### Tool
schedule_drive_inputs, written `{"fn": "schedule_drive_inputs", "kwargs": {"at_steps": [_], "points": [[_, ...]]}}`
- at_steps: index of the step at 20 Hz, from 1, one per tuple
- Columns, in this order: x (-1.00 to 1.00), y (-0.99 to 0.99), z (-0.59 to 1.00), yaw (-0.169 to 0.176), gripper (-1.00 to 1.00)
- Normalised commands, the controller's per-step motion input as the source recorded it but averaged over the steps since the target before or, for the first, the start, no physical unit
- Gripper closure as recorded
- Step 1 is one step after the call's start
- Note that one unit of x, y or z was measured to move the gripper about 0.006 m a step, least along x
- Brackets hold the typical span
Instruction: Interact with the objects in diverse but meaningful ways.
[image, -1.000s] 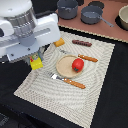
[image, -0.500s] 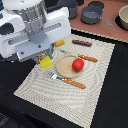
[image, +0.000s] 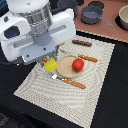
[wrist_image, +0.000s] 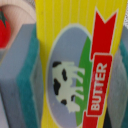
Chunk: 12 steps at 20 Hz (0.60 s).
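Pretty tight around the gripper (image: 49, 62) right now: it's clamped on the yellow packet (image: 49, 65), and the wooden plate (image: 68, 66) sits just beside it with the tomato (image: 77, 64) on top. The fork (image: 68, 81) lies along the plate's near edge, the knife (image: 87, 58) on its far side. The sausage (image: 82, 43) lies beyond that. The near half of the striped placemat (image: 60, 102) is bare, plenty of room there. The grey pot (image: 93, 15) stands well apart.
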Motion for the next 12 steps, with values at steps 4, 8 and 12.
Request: {"fn": "schedule_drive_inputs", "kwargs": {"at_steps": [4, 8, 12], "points": [[0.89, -0.29, 0.06, 0.0, 1.0], [0.94, -0.3, 0.0, 0.0, 1.0], [0.95, -0.31, 0.0, 0.0, 1.0]]}}
